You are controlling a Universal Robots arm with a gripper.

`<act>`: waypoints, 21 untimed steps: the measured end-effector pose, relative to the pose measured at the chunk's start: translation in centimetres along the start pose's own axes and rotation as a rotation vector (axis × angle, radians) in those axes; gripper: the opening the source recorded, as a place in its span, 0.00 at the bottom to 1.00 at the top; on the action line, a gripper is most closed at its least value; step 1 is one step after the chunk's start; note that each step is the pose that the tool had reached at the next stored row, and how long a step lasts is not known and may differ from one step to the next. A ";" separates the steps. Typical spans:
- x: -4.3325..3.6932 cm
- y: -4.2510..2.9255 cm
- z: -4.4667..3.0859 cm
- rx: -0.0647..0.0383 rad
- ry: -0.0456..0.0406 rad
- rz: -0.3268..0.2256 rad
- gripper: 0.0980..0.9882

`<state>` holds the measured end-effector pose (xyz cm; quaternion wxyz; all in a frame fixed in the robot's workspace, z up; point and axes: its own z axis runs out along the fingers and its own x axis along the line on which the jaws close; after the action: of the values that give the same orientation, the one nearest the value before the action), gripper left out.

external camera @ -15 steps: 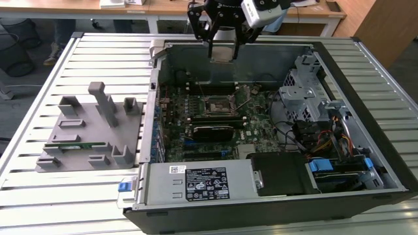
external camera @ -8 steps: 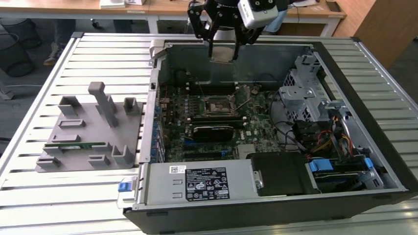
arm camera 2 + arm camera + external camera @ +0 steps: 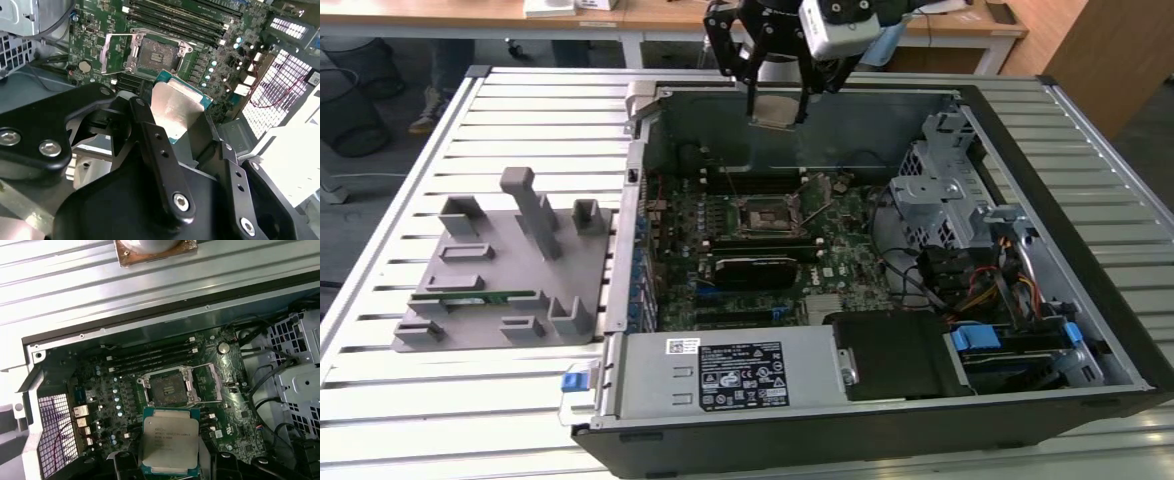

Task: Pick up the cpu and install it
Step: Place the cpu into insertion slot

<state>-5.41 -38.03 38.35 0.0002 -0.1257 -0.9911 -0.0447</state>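
Open computer case (image 3: 854, 432) on slatted table (image 3: 520, 100); fixture (image 3: 454, 335) at exterior view's left of it, memory stick (image 3: 474, 297) on fixture; socket (image 3: 761, 217) inside case; cpu (image 3: 774, 112) in gripper (image 3: 777, 106) above case

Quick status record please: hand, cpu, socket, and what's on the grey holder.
hand: shut on the cpu, above the open case
cpu: in the air over the motherboard, not seated
socket: frame open, empty
grey holder: memory stick lies on it, at the exterior view's left of the case

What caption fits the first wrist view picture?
End effector holds the cpu in the air, with the empty socket below.
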 end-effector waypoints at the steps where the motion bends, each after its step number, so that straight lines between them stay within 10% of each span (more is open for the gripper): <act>1: 0.01 0.01 0.01 0.000 -0.0009 0.010 0.49; 21: 0.09 0.08 0.20 -0.002 -0.0159 0.179 0.49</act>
<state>-5.48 -37.91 38.15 -0.0039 -0.2141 -0.9758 -0.0446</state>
